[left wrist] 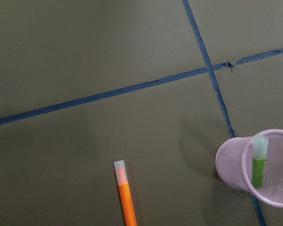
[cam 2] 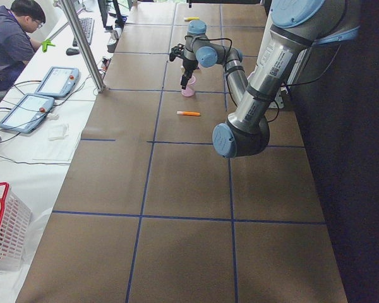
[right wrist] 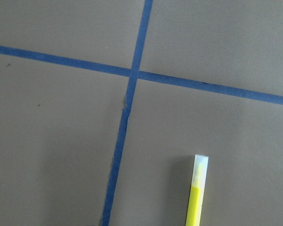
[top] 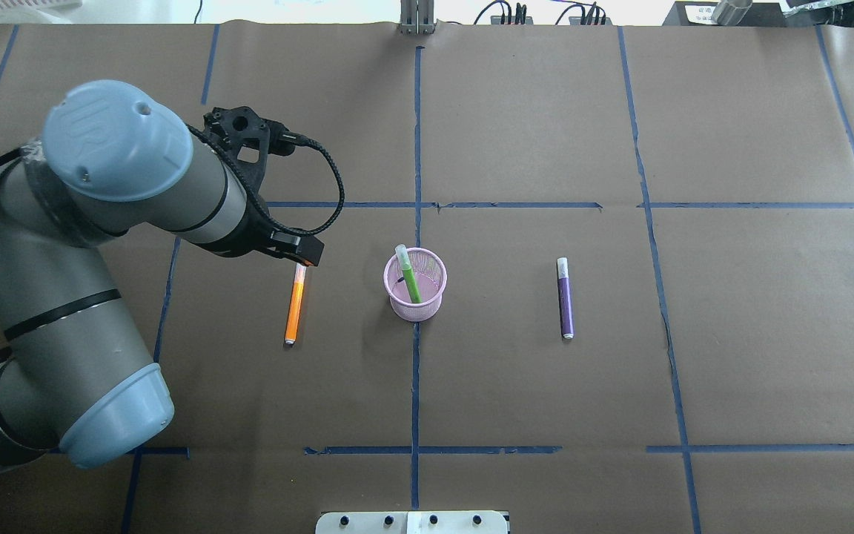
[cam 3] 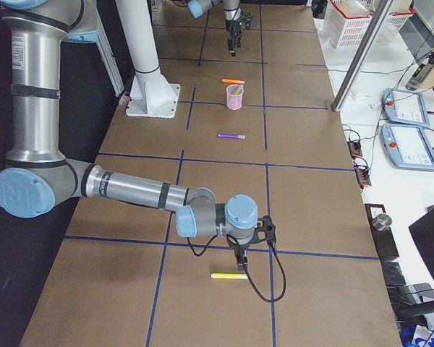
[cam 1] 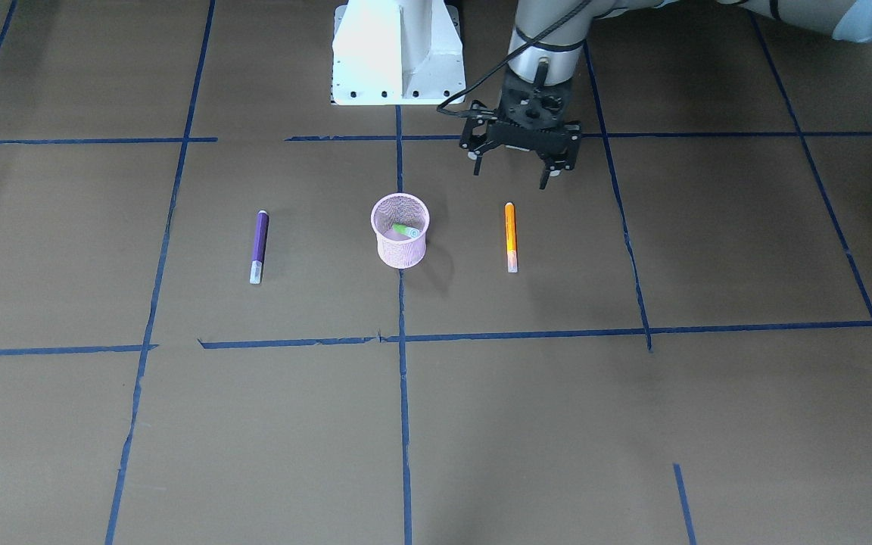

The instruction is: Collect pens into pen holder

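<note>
Pink wire-mesh pen holder [cam 1: 402, 250] holds a green pen [top: 411, 282] — orange pen [cam 1: 511, 235] and purple pen [cam 1: 259, 242] lie flat either side. Open fingers on the left gripper [cam 1: 512, 174] near the orange; right gripper [cam 3: 240, 264] by a yellow pen [cam 3: 228, 275] — can't tell.

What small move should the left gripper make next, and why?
Probably lower the left gripper onto the orange pen, centring over it first. The gripper hangs open and empty above the table, close to that pen. The pen lies flat beside the cup, which already holds a green pen.
</note>
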Robot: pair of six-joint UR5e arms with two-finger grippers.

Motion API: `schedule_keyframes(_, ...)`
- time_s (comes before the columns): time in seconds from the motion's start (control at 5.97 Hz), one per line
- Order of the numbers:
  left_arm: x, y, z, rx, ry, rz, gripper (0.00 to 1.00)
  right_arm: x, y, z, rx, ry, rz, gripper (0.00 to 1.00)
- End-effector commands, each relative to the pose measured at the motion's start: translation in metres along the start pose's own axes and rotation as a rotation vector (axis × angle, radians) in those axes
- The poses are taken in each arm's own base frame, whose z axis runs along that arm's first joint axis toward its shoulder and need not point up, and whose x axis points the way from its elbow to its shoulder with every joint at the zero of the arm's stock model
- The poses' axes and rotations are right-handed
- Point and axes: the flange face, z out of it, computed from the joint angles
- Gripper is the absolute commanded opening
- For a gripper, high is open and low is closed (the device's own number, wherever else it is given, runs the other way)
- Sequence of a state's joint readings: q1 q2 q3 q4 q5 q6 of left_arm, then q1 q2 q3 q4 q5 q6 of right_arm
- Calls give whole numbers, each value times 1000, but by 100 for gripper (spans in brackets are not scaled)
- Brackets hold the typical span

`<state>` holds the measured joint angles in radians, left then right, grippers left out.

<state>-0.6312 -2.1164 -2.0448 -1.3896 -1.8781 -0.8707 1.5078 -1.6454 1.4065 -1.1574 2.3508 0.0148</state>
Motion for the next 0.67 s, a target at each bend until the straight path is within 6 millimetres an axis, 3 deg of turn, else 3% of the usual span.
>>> schedule_keyframes(0.0, -4, 2, -2, -4, 2, -4, 100, 8, -4, 34, 51, -9, 38, 94)
schedule_keyframes(0.5, -3, 2, -3, -2, 4, -4, 100, 24, 14, 75, -29, 64, 45, 77)
